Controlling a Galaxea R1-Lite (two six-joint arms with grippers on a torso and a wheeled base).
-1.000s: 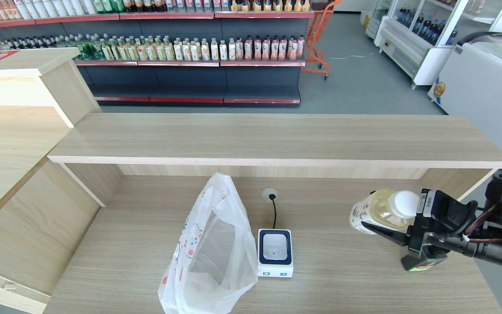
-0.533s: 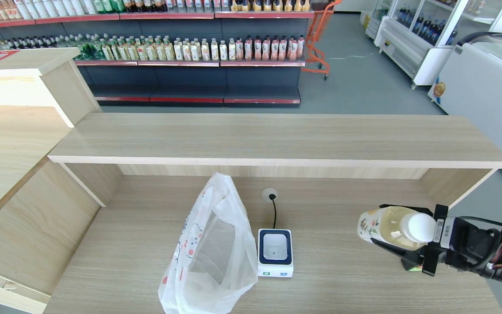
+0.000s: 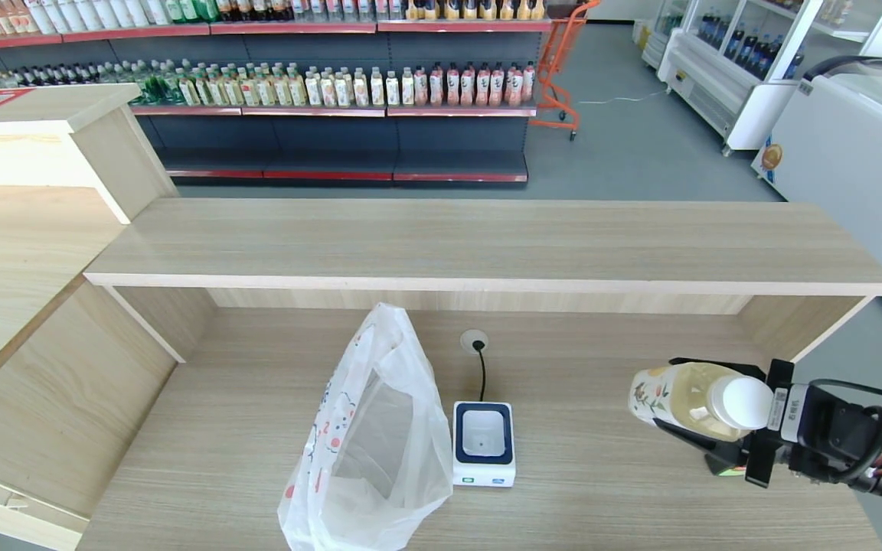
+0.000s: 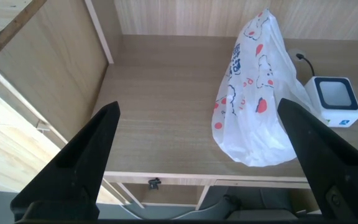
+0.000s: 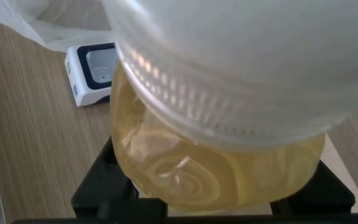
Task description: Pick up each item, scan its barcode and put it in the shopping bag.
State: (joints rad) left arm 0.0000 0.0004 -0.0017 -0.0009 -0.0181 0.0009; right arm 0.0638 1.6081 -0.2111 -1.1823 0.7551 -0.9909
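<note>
A bottle of pale yellow drink point(image 3: 687, 396) with a white cap point(image 3: 748, 402) lies sideways in my right gripper point(image 3: 668, 393), which is shut on it above the right end of the counter point(image 3: 609, 490). In the right wrist view the bottle point(image 5: 216, 168) sits close between the black fingers. The white shopping bag point(image 3: 368, 444) stands open at the counter's middle, with the white scanner point(image 3: 484, 442) just right of it. My left gripper point(image 4: 197, 107) hangs open and high in front of the counter's near edge, facing its left part and the bag point(image 4: 257, 93).
A raised wooden ledge point(image 3: 487, 241) runs along the back of the counter, and a wooden side wall point(image 3: 66, 398) closes its left end. The scanner's black cable point(image 3: 481, 371) leads to a hole at the back. Store shelves and freezers stand beyond.
My right gripper has drawn back to the right and nearer with the bottle, which now lies more level. The bag and scanner have not moved.
</note>
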